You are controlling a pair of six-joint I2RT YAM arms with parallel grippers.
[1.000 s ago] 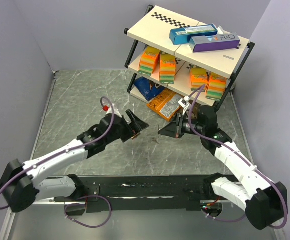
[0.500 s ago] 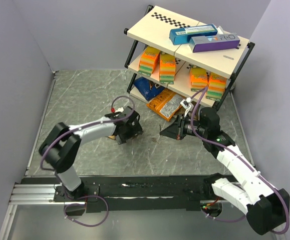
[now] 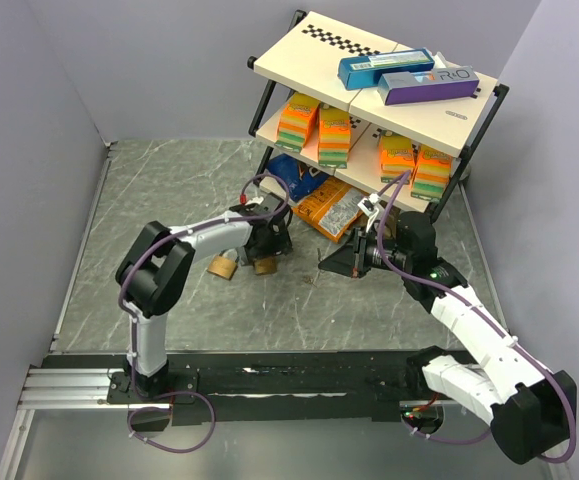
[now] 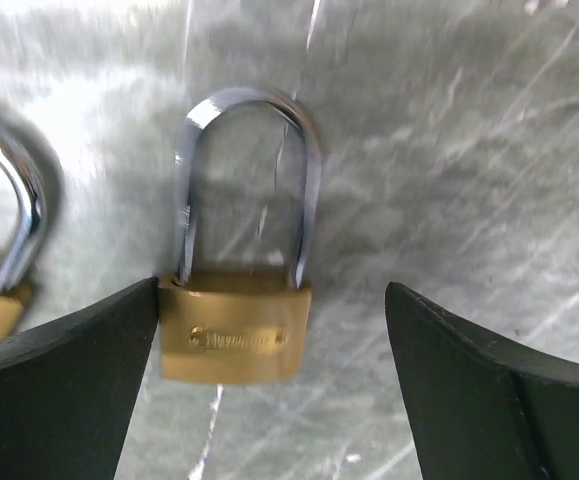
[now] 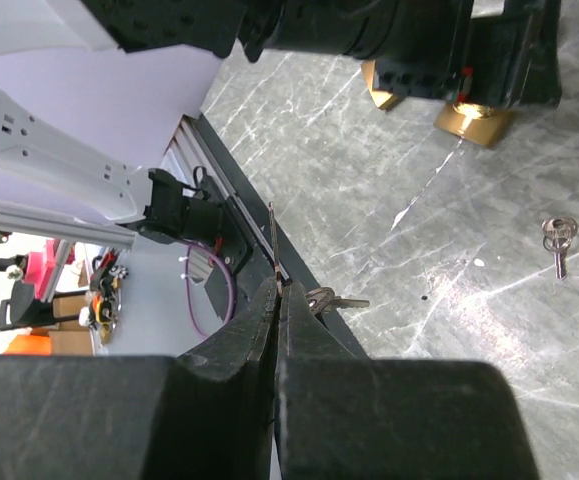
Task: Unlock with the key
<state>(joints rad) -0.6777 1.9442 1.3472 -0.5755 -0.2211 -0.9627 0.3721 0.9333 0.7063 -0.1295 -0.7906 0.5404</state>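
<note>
Step, judged: securing the lock. The left pincer, wide open, straddles the brass padlock with silver shackle on the grey marbled desk. The right pincer pinches the thin dark metal key aloft. Next: close on the padlock body.

Left arm, right arm: white links, blk joints, purple cables; left gripper: 2 blk wedge fingers.

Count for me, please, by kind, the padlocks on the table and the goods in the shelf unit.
Brass padlocks on the table: 2
Flat boxes on the top shelf: 2
Orange-and-green packs on the middle shelf: 4
Bags beneath the middle shelf: 2
Total: 10
</note>
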